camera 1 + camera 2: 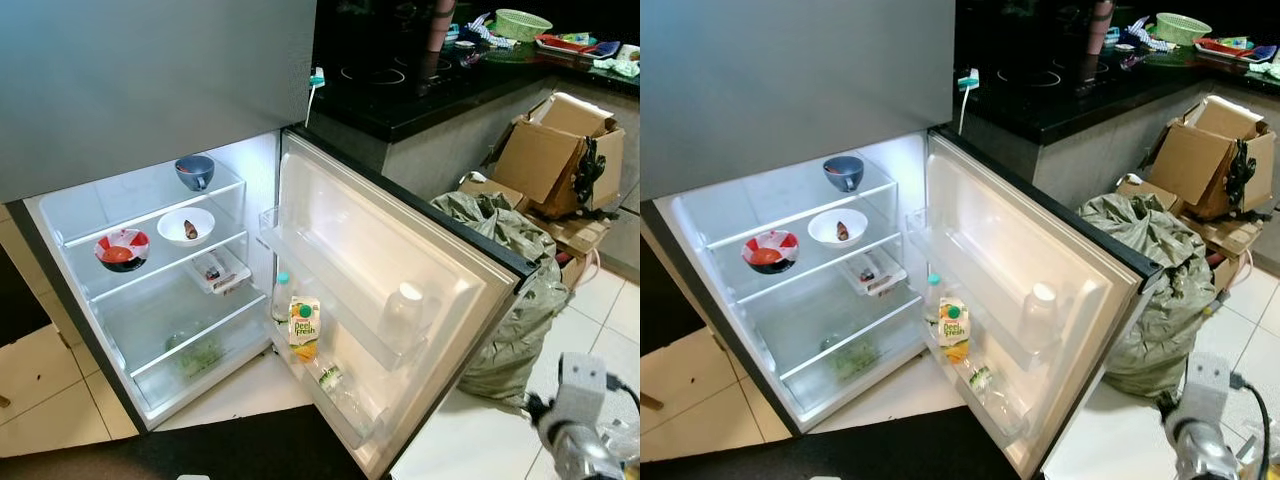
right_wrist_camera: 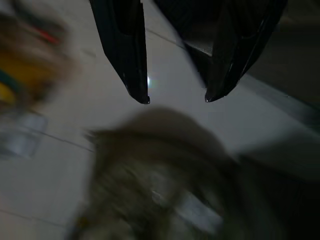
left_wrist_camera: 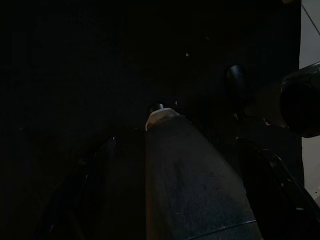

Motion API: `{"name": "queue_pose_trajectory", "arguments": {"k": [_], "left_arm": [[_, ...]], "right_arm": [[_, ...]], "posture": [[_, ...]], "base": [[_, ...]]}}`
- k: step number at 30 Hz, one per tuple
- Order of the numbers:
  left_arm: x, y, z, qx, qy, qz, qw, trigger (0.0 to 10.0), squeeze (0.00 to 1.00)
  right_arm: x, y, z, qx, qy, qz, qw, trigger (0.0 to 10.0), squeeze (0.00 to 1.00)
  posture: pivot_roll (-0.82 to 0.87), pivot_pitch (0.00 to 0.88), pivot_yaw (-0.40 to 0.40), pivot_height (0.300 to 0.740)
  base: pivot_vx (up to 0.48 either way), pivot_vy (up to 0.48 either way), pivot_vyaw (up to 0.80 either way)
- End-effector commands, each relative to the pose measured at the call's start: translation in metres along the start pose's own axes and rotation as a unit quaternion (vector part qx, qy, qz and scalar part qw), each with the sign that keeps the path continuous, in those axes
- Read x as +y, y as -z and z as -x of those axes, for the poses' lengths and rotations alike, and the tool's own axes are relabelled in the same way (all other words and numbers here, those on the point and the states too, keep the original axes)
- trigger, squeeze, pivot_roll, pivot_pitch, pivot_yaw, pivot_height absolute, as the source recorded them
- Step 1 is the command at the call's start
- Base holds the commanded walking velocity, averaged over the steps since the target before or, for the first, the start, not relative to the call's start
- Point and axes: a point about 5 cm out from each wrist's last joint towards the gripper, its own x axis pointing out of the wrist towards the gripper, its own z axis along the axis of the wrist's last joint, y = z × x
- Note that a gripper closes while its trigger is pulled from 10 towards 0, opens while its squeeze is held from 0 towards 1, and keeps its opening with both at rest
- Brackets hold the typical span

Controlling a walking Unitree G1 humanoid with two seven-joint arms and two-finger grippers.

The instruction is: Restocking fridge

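Two black fingers (image 2: 135,55) of the right gripper (image 2: 177,100) stand apart with nothing between them, over pale floor tiles (image 2: 60,165) and a blurred grey-green shape. At the lower right of the head view the right arm (image 1: 580,420) hangs low. The left wrist view is very dark; I cannot tell how the left gripper's jaws stand. Beyond, the fridge (image 1: 150,330) stands open across the frame's middle: a juice carton (image 1: 304,328) and a bottle (image 1: 282,298) sit in the door's lower rack, bowls (image 1: 186,226) on the shelves. A green sack (image 1: 510,290) slumps beside the door, cardboard boxes (image 1: 560,150) behind it, and a dark table (image 1: 420,80) at the upper right.
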Motion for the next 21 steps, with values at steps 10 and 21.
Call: {"name": "queue_pose_trajectory", "arguments": {"k": [10, 21], "left_arm": [[-0.001, 0.01, 0.001, 0.018, 0.001, 0.005, 1.0, 10.0, 0.0], [0.0, 0.011, 0.002, 0.019, 0.0, 0.004, 1.0, 10.0, 0.0]], "right_arm": [[0.039, -0.009, -0.002, -0.034, -0.214, -0.094, 0.972, 10.0, 0.0], [0.114, 0.033, 0.041, 0.116, -0.643, -0.111, 0.749, 10.0, 0.0]], "posture": [[-0.03, 0.0, -0.05, 0.74], [-0.03, 0.0, -0.049, 0.74]], "base": [[0.0, 0.0, 0.0], [0.0, 0.0, 0.0]]}}
